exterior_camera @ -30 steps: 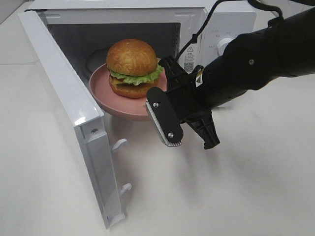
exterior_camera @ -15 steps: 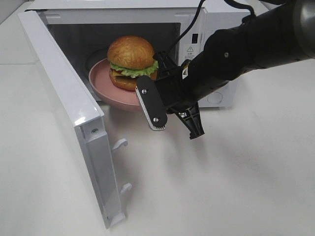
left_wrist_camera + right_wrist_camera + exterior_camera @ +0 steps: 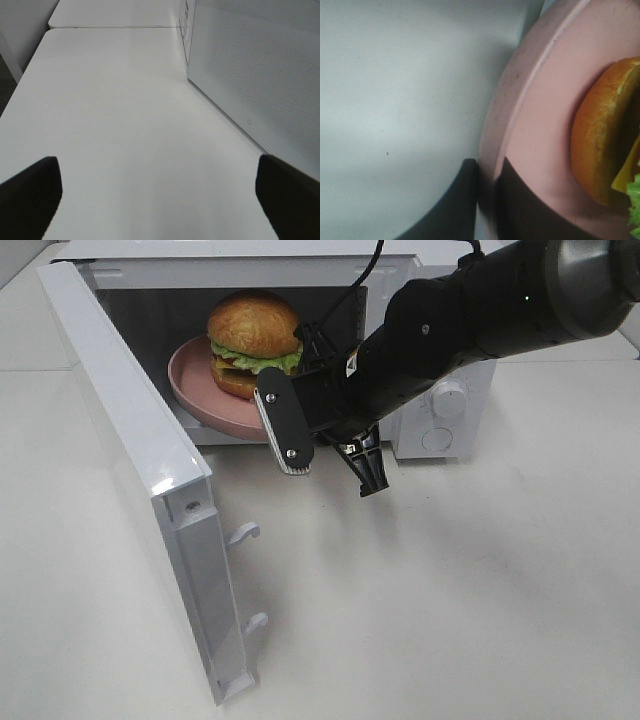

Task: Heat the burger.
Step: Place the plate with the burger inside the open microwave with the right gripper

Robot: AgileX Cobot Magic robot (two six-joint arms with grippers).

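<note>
The burger (image 3: 253, 335), with its golden bun, green lettuce and yellow cheese, sits on a round pink plate (image 3: 195, 390) that hangs in the open mouth of the white microwave (image 3: 440, 280), partly inside the cavity. My right gripper (image 3: 310, 370) is shut on the plate's right rim. In the right wrist view its dark fingers pinch the rim of the plate (image 3: 540, 100) at the right gripper (image 3: 487, 190), with the burger (image 3: 600, 145) just beyond. My left gripper (image 3: 160, 200) is open over bare table, holding nothing.
The microwave door (image 3: 130, 460) swings wide open to the left, its latch hooks pointing at the table. Control knobs (image 3: 448, 400) are on the right of the oven front. A white dotted panel of the microwave (image 3: 250, 65) stands close by the left gripper.
My right arm has carried the plate and burger up, left and back, from in front of the opening into the microwave's mouth. The left gripper has not moved.
</note>
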